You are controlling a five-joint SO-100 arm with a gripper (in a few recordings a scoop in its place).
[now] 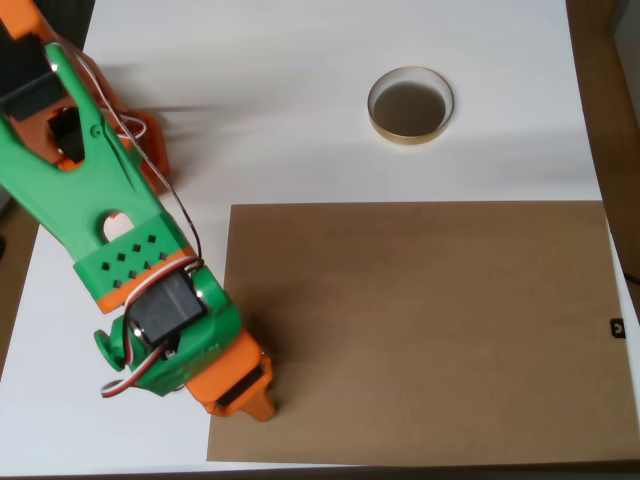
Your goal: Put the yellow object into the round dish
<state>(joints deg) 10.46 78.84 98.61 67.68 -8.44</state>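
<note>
The round dish (410, 104), with a tan-gold rim and a dark bottom, sits on the white table toward the far right and holds nothing. My green and orange arm reaches in from the upper left. Its gripper (252, 396) hangs low over the near-left corner of the brown board, far from the dish. From above I see just the orange finger (243, 384) and the wrist body, so how the jaws stand is hidden. The yellow object is out of sight; whether it lies under the gripper I cannot tell.
A large brown board (420, 330) covers the near right part of the white table (300, 130). The arm's orange base (145, 140) stands at the far left. The table's right edge runs just beyond the board.
</note>
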